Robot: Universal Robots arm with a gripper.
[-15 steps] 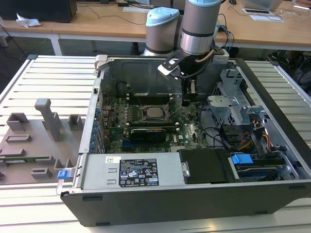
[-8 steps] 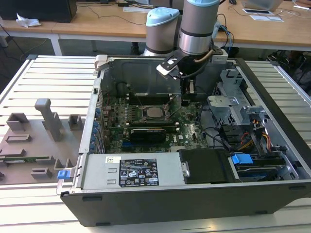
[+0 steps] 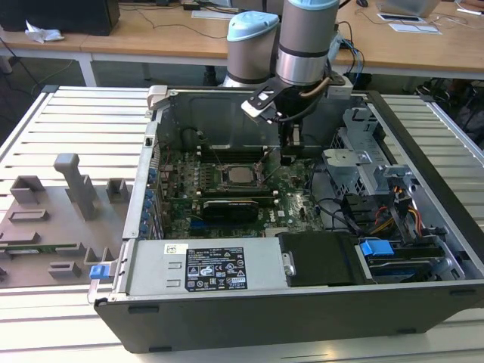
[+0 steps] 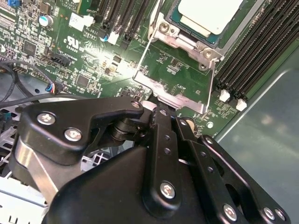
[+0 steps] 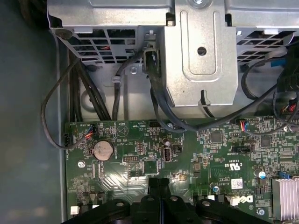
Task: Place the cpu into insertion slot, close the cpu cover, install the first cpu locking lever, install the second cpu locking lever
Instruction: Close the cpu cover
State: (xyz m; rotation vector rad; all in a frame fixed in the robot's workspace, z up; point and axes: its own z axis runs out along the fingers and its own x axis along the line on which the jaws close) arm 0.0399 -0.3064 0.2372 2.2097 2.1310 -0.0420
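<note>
Sitting in its socket, the cpu (image 4: pixel 205 14) is placed; the cpu cover (image 4: pixel 174 95) stands open, so closing it and both levers remain. The gripper (image 5: pixel 159 183), fingers pressed together, hovers just beside the cover's free edge.

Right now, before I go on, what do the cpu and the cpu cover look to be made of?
The cpu: a metal top by the look, dull silver-tan, matte with a soft sheen. The cpu cover: thin sheet metal, probably steel, bright and silvery. Its frame shows glints and fine scratches in the second wrist view.
</note>
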